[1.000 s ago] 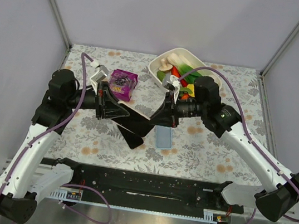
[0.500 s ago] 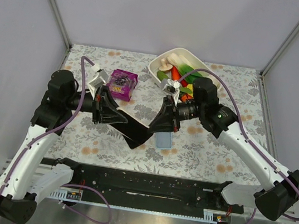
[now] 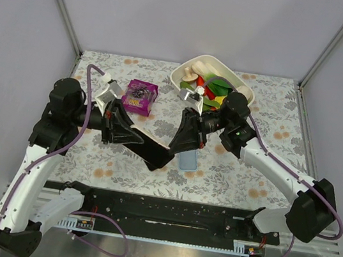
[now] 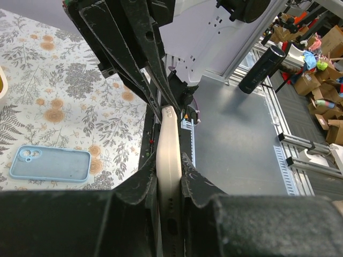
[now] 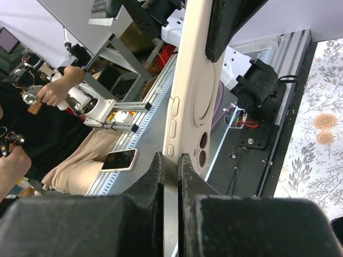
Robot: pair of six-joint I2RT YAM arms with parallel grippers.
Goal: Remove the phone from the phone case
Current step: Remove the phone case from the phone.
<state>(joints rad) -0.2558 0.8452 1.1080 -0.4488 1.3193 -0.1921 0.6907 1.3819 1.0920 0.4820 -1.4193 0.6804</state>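
Floral counter (image 3: 228,179) lies beneath the phone (image 3: 154,156), held aloft at centre, left gripper (image 4: 170,184) at its 9 o'clock clamped across it, right gripper (image 5: 171,163) at 3 o'clock pinched shut on the case (image 5: 190,80) lip: best peel that lip off slowly.

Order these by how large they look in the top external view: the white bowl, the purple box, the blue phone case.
1. white bowl
2. purple box
3. blue phone case, which is partly covered, so its rank is less sure.
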